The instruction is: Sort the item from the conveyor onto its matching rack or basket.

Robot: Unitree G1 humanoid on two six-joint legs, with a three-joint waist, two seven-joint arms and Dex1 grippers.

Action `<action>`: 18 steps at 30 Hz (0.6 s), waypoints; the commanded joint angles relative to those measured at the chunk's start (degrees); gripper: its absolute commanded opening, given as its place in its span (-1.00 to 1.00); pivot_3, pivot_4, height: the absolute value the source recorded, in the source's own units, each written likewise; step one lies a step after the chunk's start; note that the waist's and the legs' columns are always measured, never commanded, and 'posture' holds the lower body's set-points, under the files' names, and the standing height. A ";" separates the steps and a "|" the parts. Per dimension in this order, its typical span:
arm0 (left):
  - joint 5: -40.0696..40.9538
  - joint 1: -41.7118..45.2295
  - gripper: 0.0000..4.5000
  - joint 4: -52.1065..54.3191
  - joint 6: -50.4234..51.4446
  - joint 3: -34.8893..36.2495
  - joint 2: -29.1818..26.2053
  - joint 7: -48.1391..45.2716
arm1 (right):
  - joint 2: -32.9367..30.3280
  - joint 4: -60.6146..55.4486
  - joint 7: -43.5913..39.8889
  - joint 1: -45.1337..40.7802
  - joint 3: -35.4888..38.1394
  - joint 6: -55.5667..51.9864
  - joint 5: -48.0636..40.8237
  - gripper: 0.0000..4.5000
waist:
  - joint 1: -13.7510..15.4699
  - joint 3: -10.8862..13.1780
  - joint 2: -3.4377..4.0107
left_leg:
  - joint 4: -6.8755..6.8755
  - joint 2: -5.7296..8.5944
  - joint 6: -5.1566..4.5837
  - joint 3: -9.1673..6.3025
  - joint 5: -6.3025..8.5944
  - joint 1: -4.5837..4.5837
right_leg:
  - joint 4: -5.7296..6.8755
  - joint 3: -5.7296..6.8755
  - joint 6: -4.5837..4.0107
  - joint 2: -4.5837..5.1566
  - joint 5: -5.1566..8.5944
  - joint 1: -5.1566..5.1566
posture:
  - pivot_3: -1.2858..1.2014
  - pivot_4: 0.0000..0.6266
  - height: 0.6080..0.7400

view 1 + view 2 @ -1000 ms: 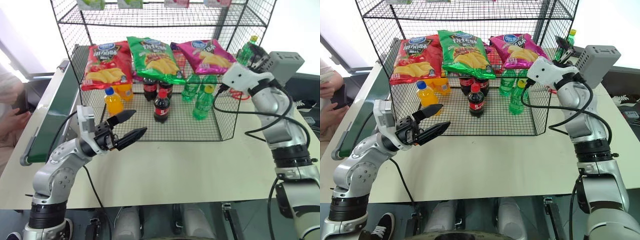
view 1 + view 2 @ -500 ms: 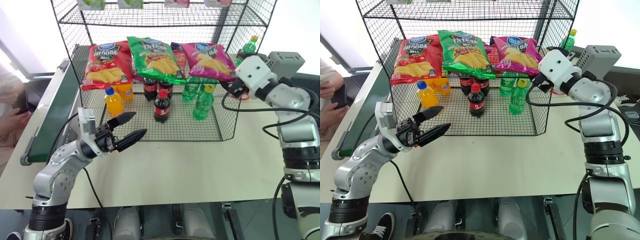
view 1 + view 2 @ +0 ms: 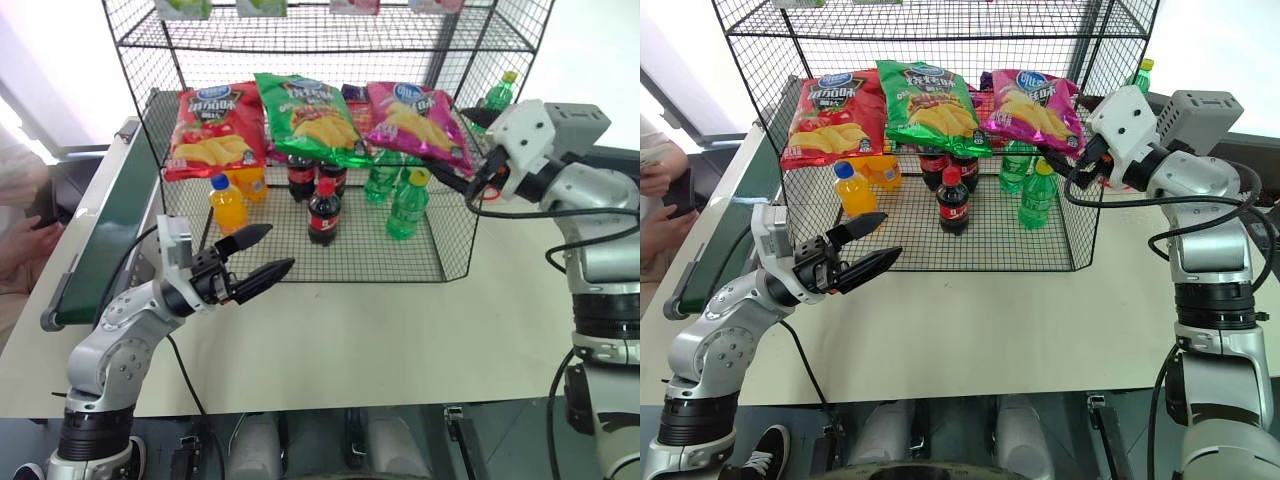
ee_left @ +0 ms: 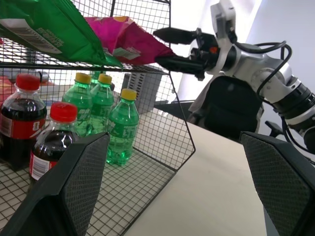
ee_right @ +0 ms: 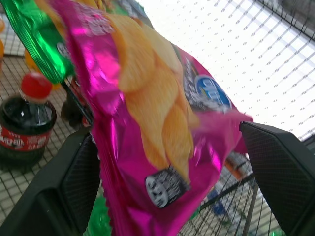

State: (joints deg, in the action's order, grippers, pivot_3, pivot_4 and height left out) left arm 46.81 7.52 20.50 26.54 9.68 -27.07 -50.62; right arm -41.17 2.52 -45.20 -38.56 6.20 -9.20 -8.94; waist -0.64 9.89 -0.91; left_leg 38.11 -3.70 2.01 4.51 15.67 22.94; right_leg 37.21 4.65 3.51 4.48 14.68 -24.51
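**Pink chip bag lying on the rack's middle tier, both grippers spread wide**

Nearest the camera, the left gripper (image 3: pixel 255 255) is hovering over the pale table (image 3: pixel 330 330), just in front of the rack's lower tier, its two black fingers standing wide apart and gripping nothing. To its left, the conveyor (image 3: pixel 110 235) is running away along the table edge, its dark-green belt carrying nothing in the stretch that shows.

Further back, the black wire rack (image 3: pixel 300 235) is holding bottles on its bottom tier: an orange drink (image 3: pixel 227 203), dark cola bottles (image 3: pixel 322 212) and green soda bottles (image 3: pixel 406 208).

Above them, on the middle tier, three chip bags are lying side by side: a red bag (image 3: pixel 212 130), a green bag (image 3: pixel 312 118) and, rightmost, the magenta-pink chip bag (image 3: pixel 415 118), its near end hanging over the tier's front edge.

The right gripper (image 3: pixel 482 150) is sitting at the rack's right side, just beside the pink bag's lower corner, fingers spread wide and not closing on the bag.
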 commanded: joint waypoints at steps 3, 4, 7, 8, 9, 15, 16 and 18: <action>-0.13 0.21 1.00 2.07 -1.14 -0.29 -0.15 -0.40 | -1.75 -2.33 -1.84 0.89 0.56 5.89 -0.19 0.97 | 0.02 0.00 0.00 | 0.00 0.00 0.00 0.00 0.00 0.00 | 0.00 0.00 0.00 0.00 0.00 0.00 | 0.03 -0.52 0.96; -0.15 0.26 1.00 2.04 -1.18 -0.30 -0.13 -0.43 | -1.95 -2.23 -2.20 1.39 -0.14 6.91 0.44 0.97 | 0.01 0.00 0.00 | 0.00 0.00 0.00 0.00 0.00 0.00 | 0.00 0.00 0.00 0.00 0.00 0.00 | 0.03 -0.52 0.96; -0.27 0.38 1.00 1.93 -1.22 -0.32 -0.16 -0.49 | -1.57 -0.90 -1.57 1.65 -0.73 7.88 1.45 0.87 | 0.01 0.00 0.00 | 0.00 0.00 0.00 0.01 0.00 0.00 | -0.01 0.00 0.00 0.00 0.00 0.00 | 0.03 -0.52 0.96; -0.26 0.43 1.00 1.85 -1.23 -0.26 -0.13 -0.44 | -2.30 0.11 -1.47 1.97 -1.52 10.24 3.31 0.73 | 0.02 0.00 0.00 | 0.00 0.00 0.00 0.01 0.00 0.00 | 0.00 0.00 0.00 0.00 0.00 0.00 | 0.03 -0.52 0.96; -0.39 0.47 1.00 1.79 -1.28 -0.29 -0.14 -0.43 | -2.63 0.99 -1.31 2.22 -2.00 11.73 4.47 0.57 | 0.01 0.00 0.00 | 0.00 0.00 0.00 0.01 0.00 0.00 | 0.00 0.00 0.00 0.00 0.00 0.00 | 0.03 -0.52 0.96; -0.45 0.58 1.00 1.73 -1.14 -0.10 -0.29 -0.36 | -3.39 7.01 1.28 0.20 -3.42 17.95 9.32 -0.79 | -0.02 0.00 0.00 | 0.00 0.00 0.00 0.01 0.00 -0.01 | 0.00 0.00 0.00 0.00 0.00 0.00 | 0.03 -0.52 0.96; -0.62 0.52 1.00 1.82 -1.20 -0.15 -0.29 -0.28 | -3.71 8.01 1.32 -0.22 -3.69 19.11 10.01 -0.99 | -0.04 0.00 0.00 | 0.00 0.00 0.00 0.01 0.00 -0.01 | 0.00 0.00 0.00 0.00 0.00 0.00 | 0.03 -0.52 0.96; -0.44 0.51 1.00 1.93 -1.03 -0.12 -0.15 -0.14 | -3.82 9.99 1.68 -1.07 -4.01 21.21 10.89 -0.99 | -0.07 0.00 0.00 | 0.00 0.00 0.00 0.02 0.00 -0.02 | 0.00 0.00 0.00 0.00 0.00 0.00 | 0.03 -0.52 0.96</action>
State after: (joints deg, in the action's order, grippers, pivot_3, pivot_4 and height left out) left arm 46.22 7.54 20.51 26.52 9.64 -27.05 -50.69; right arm -44.02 12.13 -44.39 -37.67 1.37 9.54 1.55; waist -0.71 9.89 -0.91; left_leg 38.11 -3.70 2.01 4.53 15.67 22.92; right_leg 37.21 4.64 3.51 4.49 14.68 -24.51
